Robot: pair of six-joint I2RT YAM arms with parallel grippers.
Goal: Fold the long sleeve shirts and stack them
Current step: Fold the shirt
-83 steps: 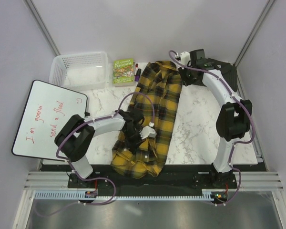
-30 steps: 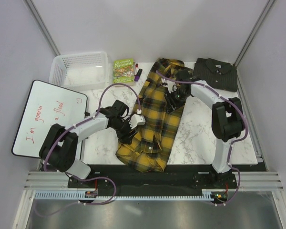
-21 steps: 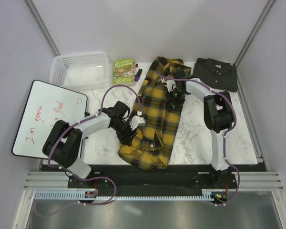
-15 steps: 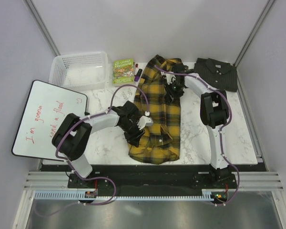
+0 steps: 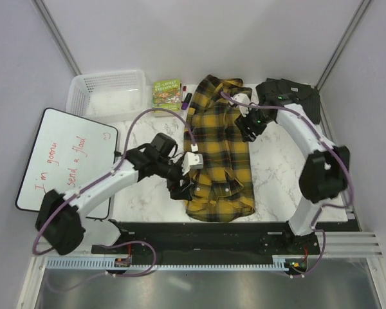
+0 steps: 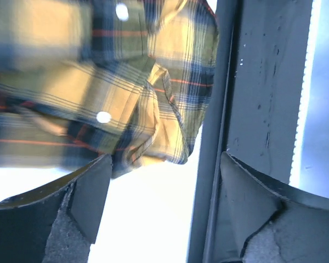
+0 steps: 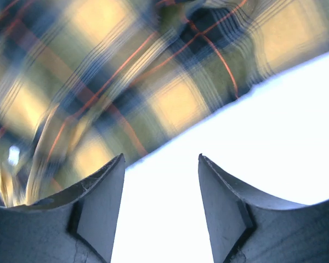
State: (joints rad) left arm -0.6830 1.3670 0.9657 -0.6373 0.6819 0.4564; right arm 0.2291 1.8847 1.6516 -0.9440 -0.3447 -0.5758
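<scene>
1. White marble-patterned desk (image 5: 276, 174): we list it as the carrier of everything below. A black rail (image 5: 244, 230) runs along its near edge.
2. Flat whiteboard with red handwriting (image 5: 64, 161): it lies tilted and overhangs the desk's left edge.
3. Yellow-and-black plaid cloth shirt with thin red lines (image 5: 219, 141): it is in the middle of the desk, folded into a long band. The band runs from the far edge almost to the near edge, and its near end is rumpled.
4. Dark charcoal grey cloth shirt (image 5: 307, 98): it lies folded at the far right corner, apart from the plaid one. The right arm partly covers it.
5. White slotted plastic basket (image 5: 106, 93): it stands at the far left corner.
6. Green paperback book (image 5: 166, 94): it lies at the far edge, between the basket and the plaid shirt.
7. Left tool (image 6: 165, 159): it is at the plaid shirt's left border, towards the near end. We see its fingers spread wide with nothing between them, the shirt's hem just beyond the tips.
8. Right tool (image 7: 160, 159): it is at the plaid shirt's right border, in the far half. Its fingers are parted over bare desk and grip nothing. The plaid cloth beyond the tips is blurred.
9. Small purple marker (image 5: 186, 98): it lies just beside the book. We cannot tell whether it touches the shirt.
</scene>
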